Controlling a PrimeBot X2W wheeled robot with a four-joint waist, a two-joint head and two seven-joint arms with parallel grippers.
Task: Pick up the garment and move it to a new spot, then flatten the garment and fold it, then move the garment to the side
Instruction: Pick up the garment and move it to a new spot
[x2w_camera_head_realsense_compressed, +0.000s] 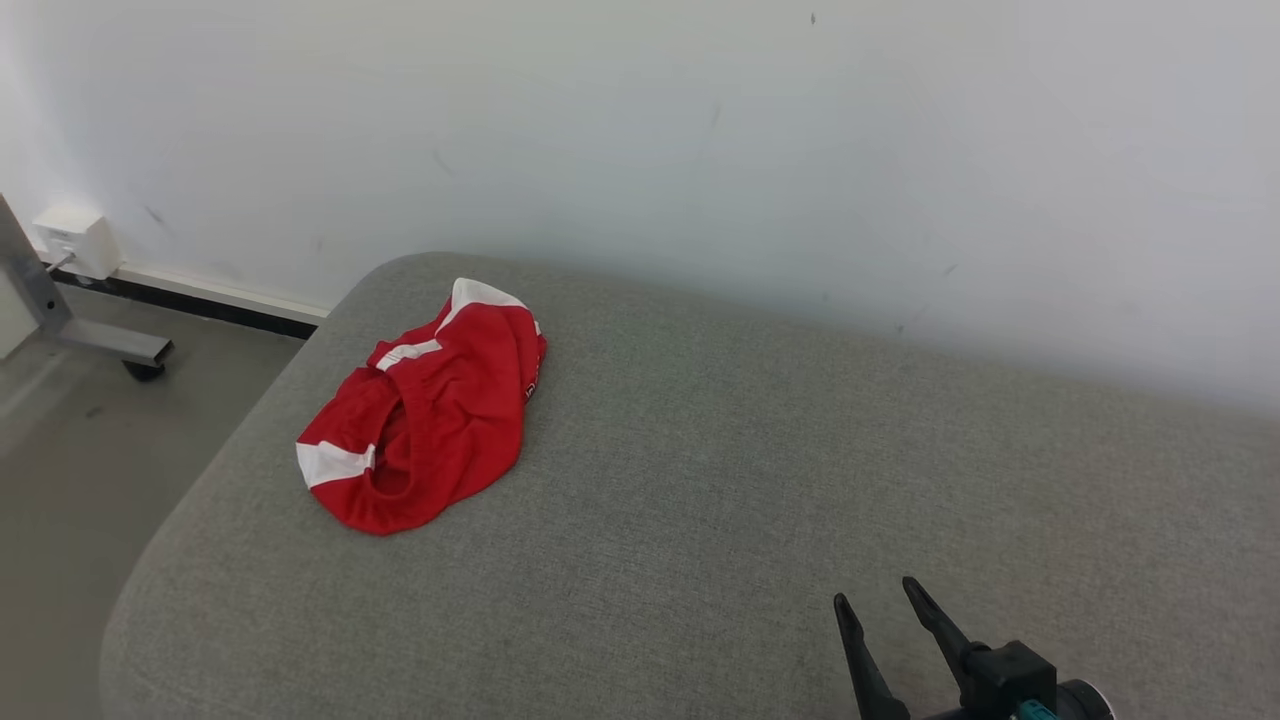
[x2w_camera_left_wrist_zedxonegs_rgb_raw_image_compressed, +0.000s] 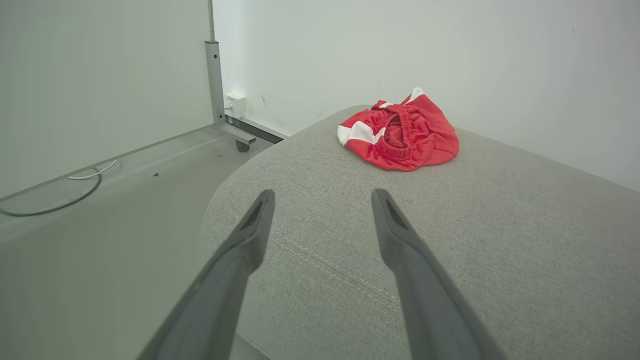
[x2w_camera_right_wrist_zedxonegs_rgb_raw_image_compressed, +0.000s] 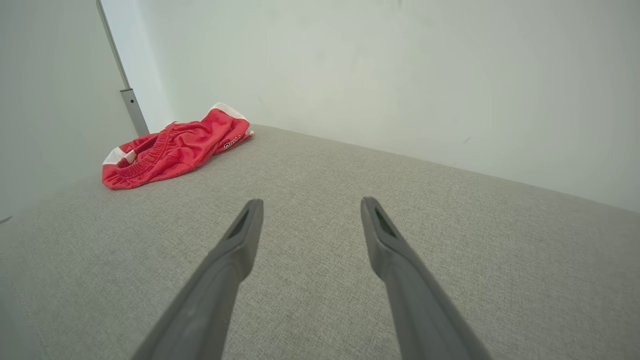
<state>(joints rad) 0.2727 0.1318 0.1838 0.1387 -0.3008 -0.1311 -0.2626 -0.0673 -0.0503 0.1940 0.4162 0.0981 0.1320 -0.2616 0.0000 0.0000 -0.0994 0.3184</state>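
The garment is a pair of red shorts with white bands, lying crumpled near the far left corner of the grey upholstered surface. The left wrist view has the garment ahead and slightly right of my left gripper, whose fingers stand wide apart and empty over the surface's near left edge. My right gripper hovers open and empty at the lower right, well away from the shorts. From the right wrist the garment lies far off to the upper left of my right gripper.
A white wall runs along the back of the surface. To the left the floor drops away, with a metal stand on a caster, a wall socket box and a cable.
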